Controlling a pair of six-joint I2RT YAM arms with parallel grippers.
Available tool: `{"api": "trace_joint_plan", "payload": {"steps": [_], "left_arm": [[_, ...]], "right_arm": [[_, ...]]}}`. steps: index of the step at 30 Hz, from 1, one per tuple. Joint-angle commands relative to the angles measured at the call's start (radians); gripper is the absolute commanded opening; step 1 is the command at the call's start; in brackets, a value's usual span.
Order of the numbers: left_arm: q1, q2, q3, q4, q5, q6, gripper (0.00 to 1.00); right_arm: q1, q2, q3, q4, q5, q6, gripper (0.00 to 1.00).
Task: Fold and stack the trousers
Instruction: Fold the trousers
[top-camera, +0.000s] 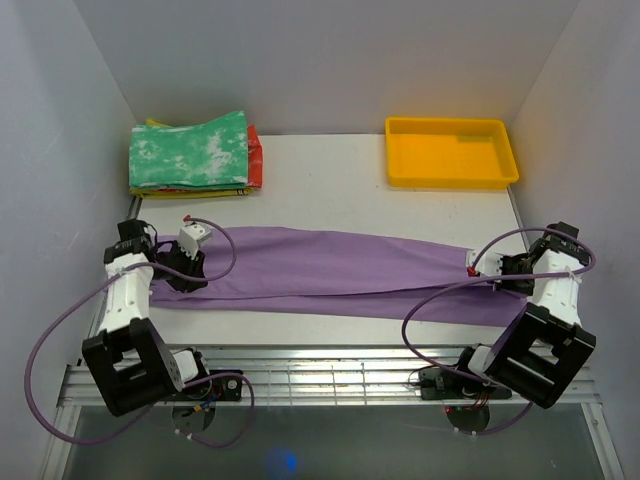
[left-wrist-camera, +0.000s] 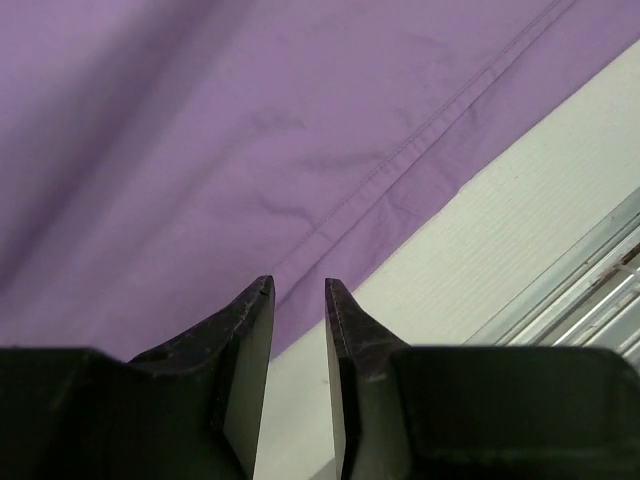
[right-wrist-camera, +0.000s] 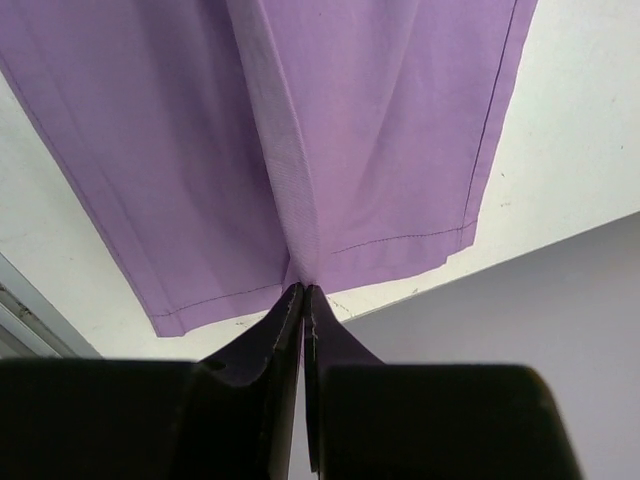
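Note:
The lilac-purple trousers (top-camera: 330, 272) lie stretched left to right across the white table, folded lengthwise. My left gripper (top-camera: 185, 272) hovers at their left end; in the left wrist view it (left-wrist-camera: 298, 284) is open with a narrow gap, empty, over the cloth's near edge (left-wrist-camera: 330, 150). My right gripper (top-camera: 497, 272) is at the right end; in the right wrist view it (right-wrist-camera: 303, 290) is shut on the hem of the trouser legs (right-wrist-camera: 350, 150), pinching a ridge of cloth.
A stack of folded garments, green-and-white on top (top-camera: 192, 150) over red and yellow, sits at the back left. A yellow tray (top-camera: 450, 152) stands at the back right. A metal grate (top-camera: 320, 375) runs along the near edge. Walls enclose three sides.

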Motion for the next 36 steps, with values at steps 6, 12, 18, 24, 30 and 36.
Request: {"api": "trace_joint_plan", "payload": {"steps": [6, 12, 18, 24, 30, 36], "left_arm": [[-0.014, -0.066, 0.041, -0.163, 0.07, 0.426, 0.46], [-0.014, -0.069, -0.028, -0.107, -0.048, 0.647, 0.5], [-0.016, -0.041, -0.059, -0.058, -0.076, 0.779, 0.5], [-0.027, -0.015, -0.095, -0.004, -0.096, 0.825, 0.51], [-0.047, -0.023, -0.151, 0.054, -0.11, 0.847, 0.51], [-0.062, -0.02, -0.192, 0.11, -0.114, 0.856, 0.5]], "right_arm": [[-0.025, 0.01, 0.038, 0.026, -0.015, -0.067, 0.08], [-0.025, 0.009, 0.036, 0.009, -0.02, -0.069, 0.08], [-0.025, 0.012, 0.036, 0.006, -0.007, -0.064, 0.08], [-0.025, 0.015, 0.036, 0.0, 0.0, -0.066, 0.08], [-0.025, 0.019, 0.038, 0.001, 0.011, -0.064, 0.08], [-0.025, 0.022, 0.041, -0.004, 0.014, -0.066, 0.08]]}}
